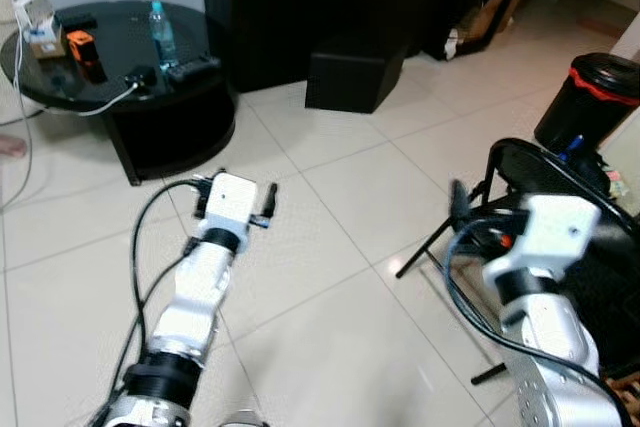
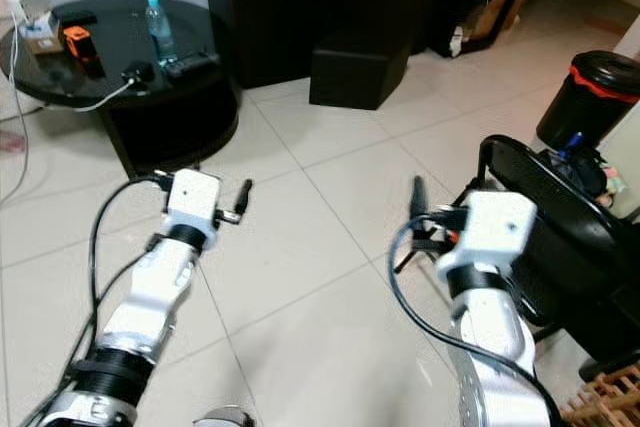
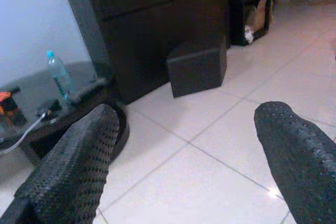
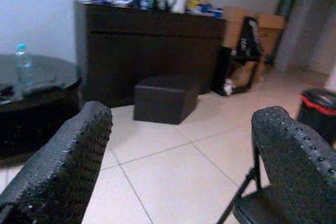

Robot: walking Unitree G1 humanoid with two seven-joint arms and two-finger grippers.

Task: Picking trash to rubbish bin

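While both our left tool [image 3: 184, 156] and right tool [image 4: 181, 156] are hanging spread and empty over the floor, we are judging nothing binned yet, with the bottle [image 1: 162, 35] standing on the tabletop [image 1: 190, 37], well apart from the bin [image 1: 590, 99].

Both my arms reach forward; my left gripper [image 3: 184, 166] and right gripper [image 4: 181, 166] hold their fingers [image 3: 79, 166] spread wide, empty.

We found no legible text, brand, number or sign. The water bottle [image 1: 160, 33] on the far-left round table [image 1: 190, 97] carried a label, but it was too small to read.
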